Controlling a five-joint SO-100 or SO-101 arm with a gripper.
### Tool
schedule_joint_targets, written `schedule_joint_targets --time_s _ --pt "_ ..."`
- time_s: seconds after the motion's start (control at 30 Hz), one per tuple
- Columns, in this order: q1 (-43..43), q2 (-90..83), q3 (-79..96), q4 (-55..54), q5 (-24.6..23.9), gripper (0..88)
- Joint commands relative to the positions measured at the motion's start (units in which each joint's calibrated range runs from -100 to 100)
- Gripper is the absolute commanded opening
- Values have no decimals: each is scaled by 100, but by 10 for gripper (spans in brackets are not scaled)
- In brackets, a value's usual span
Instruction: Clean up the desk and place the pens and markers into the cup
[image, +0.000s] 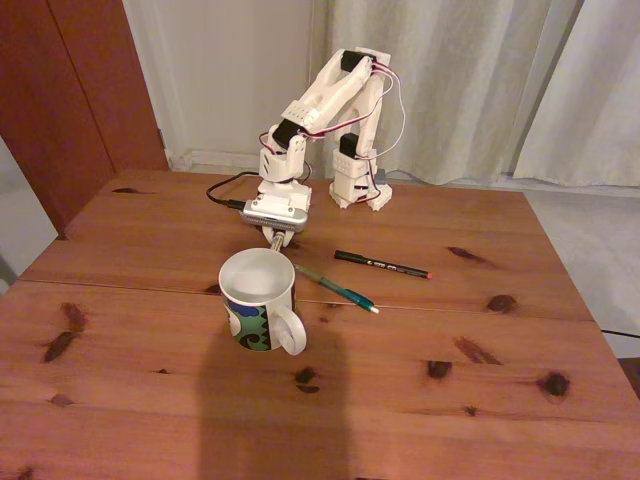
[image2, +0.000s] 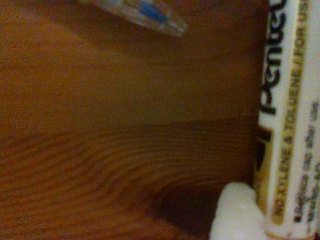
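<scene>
the white ceramic cup (image: 260, 300) with a blue-and-green swirl band and a white handle stands upright on the reddish-brown knotty pine surface (image: 150, 400), and it serves as the landmark here. in the fixed view, the white arm reaches down just behind the cup, and its fingers (image: 279, 240) show beyond the cup's far rim, on either side of the white marker. the teal-green pen with a white tip (image: 336, 288) lies flat just to the right of the cup, slanting away from its rim. the thin black pen with a red end (image: 382, 264) lies flat further right of the cup, beyond the teal one and apart from it.

in the wrist view, a thick white marker with printed black and gold lettering (image2: 295, 125) stands along the right edge, with a white finger (image2: 232, 212) touching its side near the bottom. a blurred pen (image2: 150, 12) lies across the top over the wood grain (image2: 100, 150). whether the marker is truly clamped cannot be told.
</scene>
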Motion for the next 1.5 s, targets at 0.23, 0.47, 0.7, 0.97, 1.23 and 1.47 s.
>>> schedule_joint_targets --time_s 0.23,0.47,0.7,0.97,1.23,1.47 --pt "-323 -915 -922 40 -69 8" --pt "-565 -1345 -1301 40 -215 8" --pt "-685 -1651 -1527 40 -226 8" --pt "-846 -1660 -2275 40 -551 8" --pt "-1063 -1651 -3023 40 -938 8" --pt "-1248 -1668 -3682 40 -1200 8"
